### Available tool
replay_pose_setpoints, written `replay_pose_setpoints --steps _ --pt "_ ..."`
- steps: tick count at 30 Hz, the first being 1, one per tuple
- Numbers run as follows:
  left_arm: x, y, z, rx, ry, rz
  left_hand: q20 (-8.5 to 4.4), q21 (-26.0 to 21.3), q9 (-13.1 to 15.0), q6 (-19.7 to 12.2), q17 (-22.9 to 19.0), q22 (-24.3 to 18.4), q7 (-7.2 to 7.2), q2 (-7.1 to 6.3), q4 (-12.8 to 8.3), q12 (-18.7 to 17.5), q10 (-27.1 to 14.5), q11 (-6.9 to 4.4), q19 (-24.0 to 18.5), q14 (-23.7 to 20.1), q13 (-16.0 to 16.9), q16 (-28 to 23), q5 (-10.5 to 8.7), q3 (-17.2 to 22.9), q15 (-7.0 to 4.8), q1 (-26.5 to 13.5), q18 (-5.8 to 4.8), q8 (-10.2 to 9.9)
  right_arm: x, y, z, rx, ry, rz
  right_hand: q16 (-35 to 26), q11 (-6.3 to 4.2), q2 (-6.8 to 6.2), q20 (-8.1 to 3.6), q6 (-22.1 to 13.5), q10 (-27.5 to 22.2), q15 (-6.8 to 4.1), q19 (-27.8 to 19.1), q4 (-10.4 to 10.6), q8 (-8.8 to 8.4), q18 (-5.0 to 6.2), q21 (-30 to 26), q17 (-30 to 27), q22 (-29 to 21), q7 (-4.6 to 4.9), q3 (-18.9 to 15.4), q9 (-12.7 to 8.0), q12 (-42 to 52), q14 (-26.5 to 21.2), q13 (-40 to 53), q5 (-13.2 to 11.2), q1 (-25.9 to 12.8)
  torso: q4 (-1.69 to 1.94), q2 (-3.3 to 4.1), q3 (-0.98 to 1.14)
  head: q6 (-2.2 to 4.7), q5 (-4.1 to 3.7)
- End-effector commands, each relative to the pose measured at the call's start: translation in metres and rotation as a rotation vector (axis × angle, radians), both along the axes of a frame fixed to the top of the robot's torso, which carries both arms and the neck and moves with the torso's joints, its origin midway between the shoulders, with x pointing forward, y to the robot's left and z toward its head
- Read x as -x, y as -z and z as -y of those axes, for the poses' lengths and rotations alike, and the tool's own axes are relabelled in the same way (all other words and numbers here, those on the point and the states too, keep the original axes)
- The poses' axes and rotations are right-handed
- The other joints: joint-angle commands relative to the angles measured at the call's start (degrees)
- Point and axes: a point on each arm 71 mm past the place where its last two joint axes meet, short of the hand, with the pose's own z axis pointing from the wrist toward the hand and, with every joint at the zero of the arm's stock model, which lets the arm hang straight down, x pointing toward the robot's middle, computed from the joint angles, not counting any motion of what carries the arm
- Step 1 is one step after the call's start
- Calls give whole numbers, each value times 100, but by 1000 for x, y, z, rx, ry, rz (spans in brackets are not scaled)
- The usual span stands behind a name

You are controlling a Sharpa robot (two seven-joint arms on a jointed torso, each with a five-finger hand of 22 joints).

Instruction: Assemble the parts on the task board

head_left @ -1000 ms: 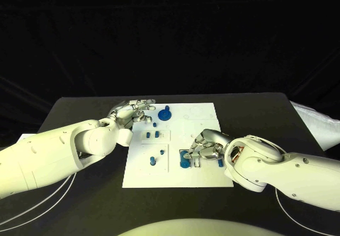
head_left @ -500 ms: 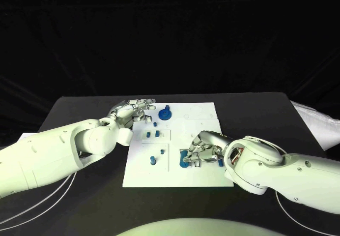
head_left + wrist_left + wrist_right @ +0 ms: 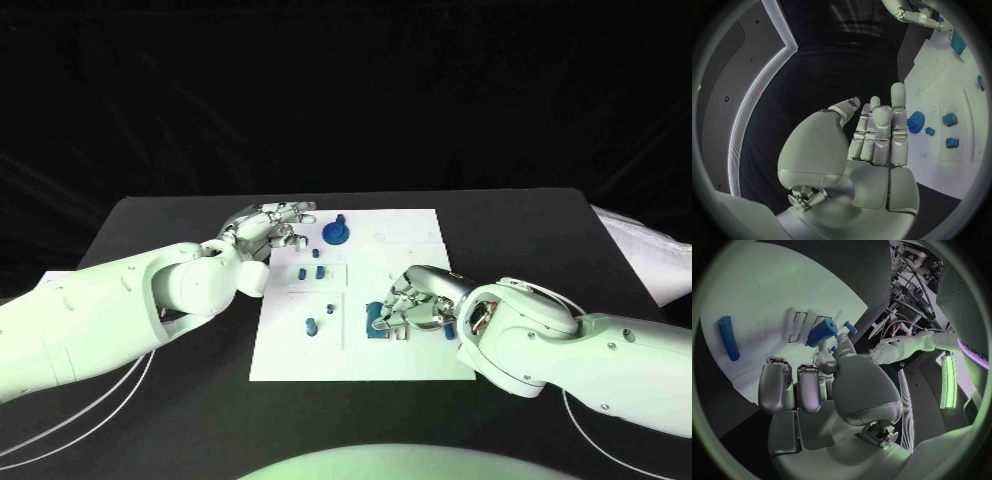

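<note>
1. Fingers (image 3: 411, 305) of the right hand (image 3: 418, 308) are curled down over the near right part of the task board (image 3: 404, 355), onto a blue part (image 3: 379, 322); the right wrist view shows a blue cylinder-shaped part (image 3: 822, 332) at the fingertips, thumb alongside. Whether it is truly gripped or only touched, I cannot tell.
2. Left hand (image 3: 268, 228) sits at the far left edge of the board, fingers (image 3: 879, 131) partly bent, close together, holding nothing.
3. Task board lies flat in the middle of the black tabletop (image 3: 173, 400), long side running away from the robot.
4. On the board: a blue gear (image 3: 335, 235) at the far end, just beside the left hand's fingertips; two small blue blocks (image 3: 309, 272) in the raised panel below it; a small peg (image 3: 316, 253) between gear and blocks.
5. Nearer: two more blue pieces (image 3: 319, 318) on the left half, apart from the right hand.
6. Right wrist view: a loose blue rod (image 3: 728, 338) lying flat on the white surface, well apart from the fingers.
7. White cloth-like object (image 3: 642, 250) at the tabletop's right edge, off the board.
</note>
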Motion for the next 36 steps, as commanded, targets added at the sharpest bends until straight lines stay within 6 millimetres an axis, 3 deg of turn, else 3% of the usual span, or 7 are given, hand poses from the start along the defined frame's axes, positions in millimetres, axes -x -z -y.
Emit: replay_pose_setpoints --steps 1,7,9,15,22,28,36 --pt "0 -1 2 10 18 7 8 -17 0 -27 -5 -5 -6 -1 -13 39 -37 -4 25 -49 6 -31 31 -6 -10 44 63 32 2 0 -3 9 -36 4 18 -3 -16 2 32 50 -40 35 -13 39 -35 20 76 6 -21 0 12 15 365 9 -8 41 -6 -1 1 -6 3" --pt "1 -1 3 11 22 7 8 -17 0 -27 -5 -5 -6 -1 -13 39 -37 -4 25 -49 6 -31 31 -6 -10 44 63 32 2 4 -5 22 -42 -18 21 -13 29 -8 34 59 -49 36 -78 62 -37 26 86 18 -31 34 29 24 364 27 -51 160 3 1 -1 3 -1" --pt "1 -1 3 11 22 7 8 -17 0 -27 -5 -5 -6 -1 -13 39 -37 -4 25 -49 6 -31 31 -6 -10 44 63 32 1 5 -4 27 -33 -16 25 -23 95 -13 41 68 -57 36 -117 76 -37 28 94 21 -42 82 37 34 365 42 -62 241 7 4 3 1 3" --pt "1 -1 3 11 21 7 9 -21 0 -29 -7 -7 -5 3 -11 43 -41 -3 25 -50 6 -31 32 -6 -10 41 63 34 -5 9 -1 55 -1 1 30 -62 385 -43 32 88 -91 35 -318 109 -37 31 114 27 -83 368 62 43 365 77 -393 590 5 1 0 -4 7" --pt "1 -1 3 10 21 6 9 -21 0 -29 -7 -7 -5 3 -11 43 -41 -3 25 -50 6 -31 32 -6 -10 41 63 34 -5 12 -2 75 -13 -7 60 -103 614 -73 42 225 -127 47 -577 132 -40 39 177 46 -130 773 82 252 375 298 -588 900 4 5 5 -26 20" --pt "1 -1 2 10 21 5 9 -21 0 -30 -8 -7 -5 4 -11 43 -41 -2 25 -51 6 -31 32 -6 -10 40 63 34 -4 13 -2 93 -32 -13 66 -118 520 -82 71 303 -134 54 -758 155 -43 41 196 56 -145 947 103 360 377 423 -618 941 -4 5 7 -44 22" --pt "1 -1 1 8 18 4 10 -23 -1 -32 -14 -8 -4 7 -8 46 -44 -1 26 -54 6 -34 32 -6 -9 36 63 36 -2 13 2 120 -39 -7 59 -123 422 -85 97 330 -138 54 -805 169 -43 39 188 55 -154 972 112 397 375 470 -636 881 4 0 3 -60 12"
